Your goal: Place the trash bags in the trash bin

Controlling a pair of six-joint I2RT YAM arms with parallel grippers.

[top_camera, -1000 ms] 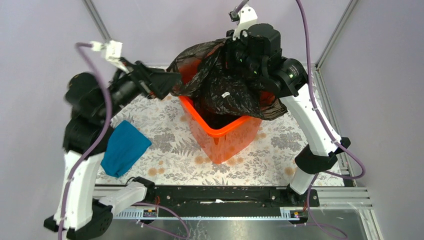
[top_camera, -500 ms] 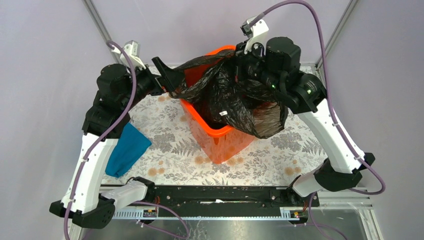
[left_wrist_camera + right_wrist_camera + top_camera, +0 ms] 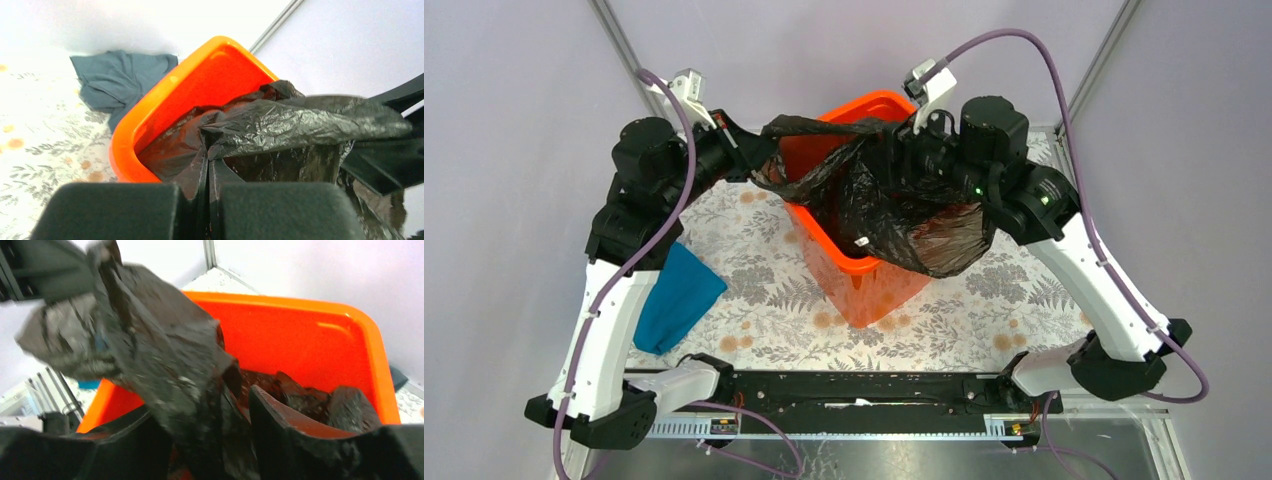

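The black trash bag (image 3: 894, 210) hangs stretched over the orange trash bin (image 3: 864, 290), part inside it and part bulging over its right rim. My left gripper (image 3: 759, 160) is at the bin's left rim, shut on the bag's left edge; in the left wrist view the film (image 3: 280, 120) is pinched between the closed fingers (image 3: 207, 175). My right gripper (image 3: 892, 150) is above the bin's mouth. In the right wrist view its jaws (image 3: 200, 407) stand apart, with crumpled bag (image 3: 150, 345) lying loosely in the gap and the bin's inside (image 3: 300, 340) behind.
A teal cloth (image 3: 674, 295) lies on the patterned mat left of the bin, beside the left arm. A grey-blue cloth (image 3: 120, 80) lies behind the bin. Frame posts and walls close in the back corners.
My left gripper has shut on the bag's left edge. The right gripper's jaws have parted. Both arms and the bag have come lower over the bin.
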